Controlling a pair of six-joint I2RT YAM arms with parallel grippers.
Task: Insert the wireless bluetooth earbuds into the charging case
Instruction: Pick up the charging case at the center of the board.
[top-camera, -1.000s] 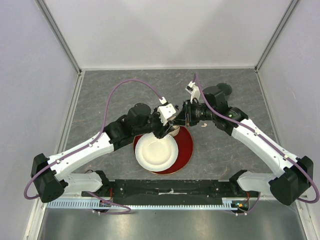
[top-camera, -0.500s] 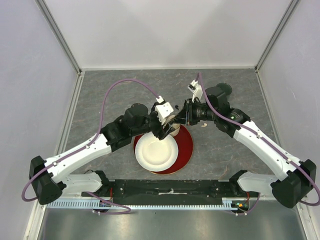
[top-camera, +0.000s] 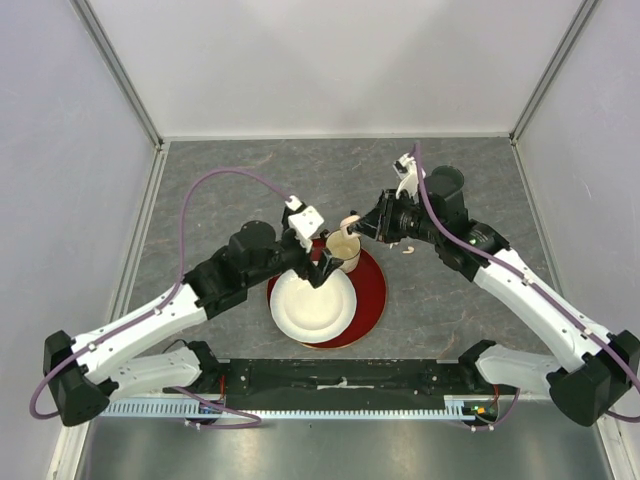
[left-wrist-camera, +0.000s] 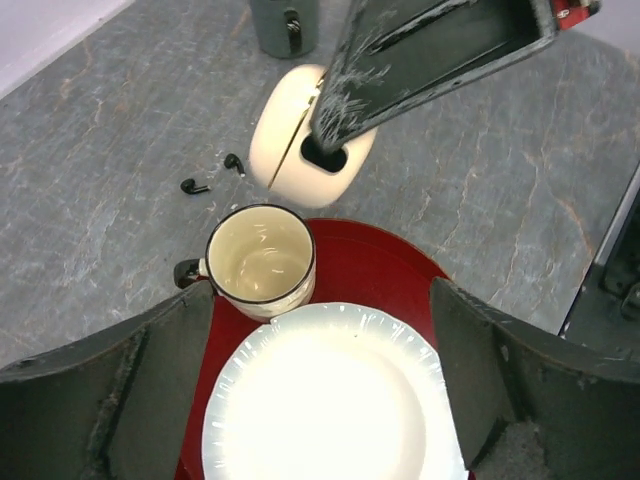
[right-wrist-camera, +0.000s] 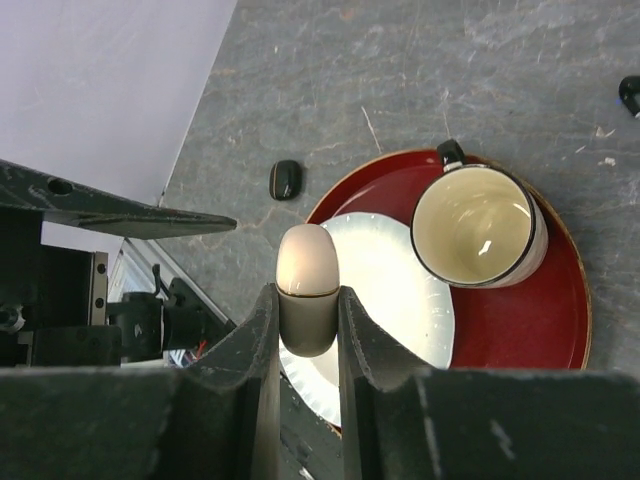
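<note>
Two black earbuds (left-wrist-camera: 194, 186) on grey table (left-wrist-camera: 100, 120)

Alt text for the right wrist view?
The right gripper clamps a cream charging case in front of a white plate stacked on a red plate. A cream mug stands on the red plate; a small black object lies on the grey table.

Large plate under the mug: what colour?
The large plate is dark red. It shows best in the right wrist view.

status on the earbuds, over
Left gripper open above the plate. Right gripper shut on the charging case. Two black earbuds loose on the table near the cup.
</note>
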